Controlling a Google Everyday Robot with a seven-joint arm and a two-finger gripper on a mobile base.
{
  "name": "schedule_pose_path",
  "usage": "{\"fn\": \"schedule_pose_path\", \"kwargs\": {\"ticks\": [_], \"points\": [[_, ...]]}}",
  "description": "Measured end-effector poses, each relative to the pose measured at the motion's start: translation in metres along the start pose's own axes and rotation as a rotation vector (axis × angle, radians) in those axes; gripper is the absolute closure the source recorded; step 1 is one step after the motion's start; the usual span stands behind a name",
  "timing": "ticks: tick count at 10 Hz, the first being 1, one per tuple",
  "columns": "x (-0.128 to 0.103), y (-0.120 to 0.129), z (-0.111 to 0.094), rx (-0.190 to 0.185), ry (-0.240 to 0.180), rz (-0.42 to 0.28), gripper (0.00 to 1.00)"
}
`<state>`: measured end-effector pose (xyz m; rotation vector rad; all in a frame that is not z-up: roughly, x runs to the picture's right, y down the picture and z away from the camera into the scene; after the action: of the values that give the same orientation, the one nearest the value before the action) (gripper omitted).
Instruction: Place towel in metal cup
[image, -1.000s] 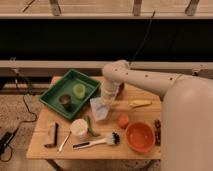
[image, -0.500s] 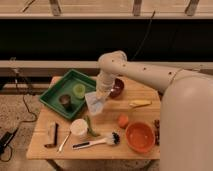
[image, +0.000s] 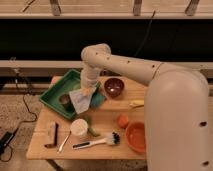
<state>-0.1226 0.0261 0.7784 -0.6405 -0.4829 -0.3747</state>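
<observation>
Towel (image: 80, 100) hangs limp from hand (image: 88, 91), gripped over green tray (image: 52, 97).
Dull round metal cup (image: 64, 99) sits in tray; no legible writing.

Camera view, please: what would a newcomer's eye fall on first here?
The big white robot arm sweeps across from the right, its gripper holding the pale towel hanging above the green tray at the table's back left. The metal cup stands in that tray, just left of the towel. An orange bowl glows at front right.
</observation>
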Motion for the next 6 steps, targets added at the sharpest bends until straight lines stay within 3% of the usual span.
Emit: {"fn": "schedule_pose_path", "kwargs": {"ticks": [2,6], "points": [[-0.034,-0.012,0.013,-0.022,-0.032,-0.046,1.00],[-0.080,-0.037,0.036,-0.053,-0.070,-0.110,1.00]]}}
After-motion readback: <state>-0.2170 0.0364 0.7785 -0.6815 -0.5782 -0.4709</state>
